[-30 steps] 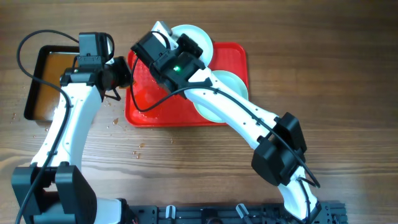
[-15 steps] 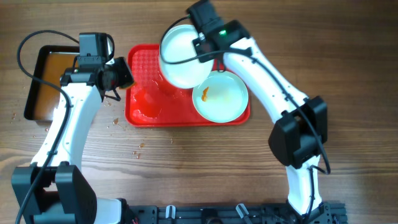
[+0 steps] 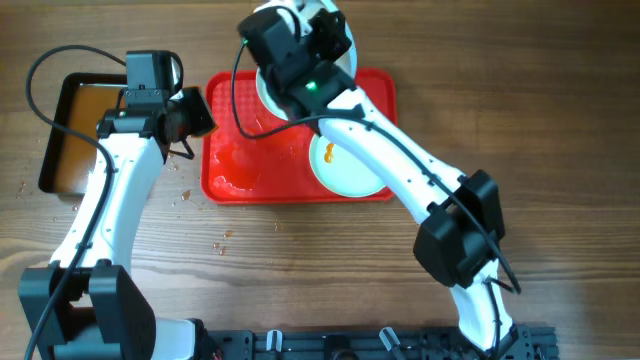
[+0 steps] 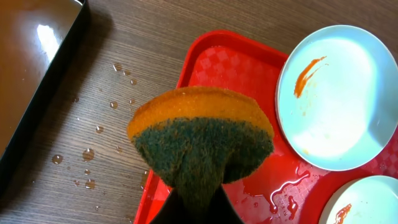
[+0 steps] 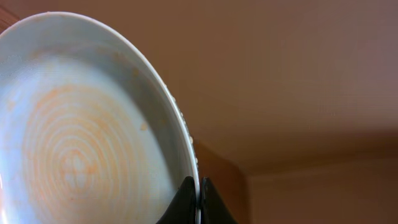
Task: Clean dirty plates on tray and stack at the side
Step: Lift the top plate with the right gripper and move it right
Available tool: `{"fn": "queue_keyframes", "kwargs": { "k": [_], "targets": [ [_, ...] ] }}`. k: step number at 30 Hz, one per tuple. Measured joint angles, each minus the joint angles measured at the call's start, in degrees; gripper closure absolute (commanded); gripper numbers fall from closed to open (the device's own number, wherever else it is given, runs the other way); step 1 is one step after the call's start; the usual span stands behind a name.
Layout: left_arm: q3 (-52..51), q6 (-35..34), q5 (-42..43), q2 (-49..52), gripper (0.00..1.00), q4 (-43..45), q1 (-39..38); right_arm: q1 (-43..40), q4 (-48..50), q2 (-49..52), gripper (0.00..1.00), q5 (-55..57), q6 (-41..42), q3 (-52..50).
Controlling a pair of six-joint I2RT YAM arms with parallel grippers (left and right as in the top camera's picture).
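Now then: plate pinched up by its rim, sponge at the ready.
Right end effector [image 5: 198, 200] is clamped narrow on the rim of a tilted plate [image 5: 81, 137] filmed with faint orange rings. Left end effector [image 4: 194, 211] grips a sponge [image 4: 202, 146] over the red tray [image 4: 230, 68], where one smeared plate [image 4: 336, 112] and a second plate [image 4: 367, 202] lie. Best to turn the dirty face toward the sponge, above the tray, pinch kept firm.

White arms [image 3: 108, 200], black joints [image 3: 455, 240], black cables [image 3: 33, 80]
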Motion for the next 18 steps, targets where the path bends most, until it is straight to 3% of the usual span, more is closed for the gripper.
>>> {"fn": "queue_keyframes", "kwargs": {
  "k": [11,15,18],
  "targets": [
    [0.0,0.0,0.0,0.0,0.96,0.1,0.0,0.4,-0.7,0.0,0.96,3.1,-0.7,0.0],
    [0.0,0.0,0.0,0.0,0.96,0.1,0.0,0.2,-8.5,-0.1,0.96,-1.8,9.1,0.1],
    [0.0,0.0,0.0,0.0,0.96,0.0,0.0,-1.6,-16.0,-0.2,0.96,-17.0,20.7,0.1]
  ]
}}
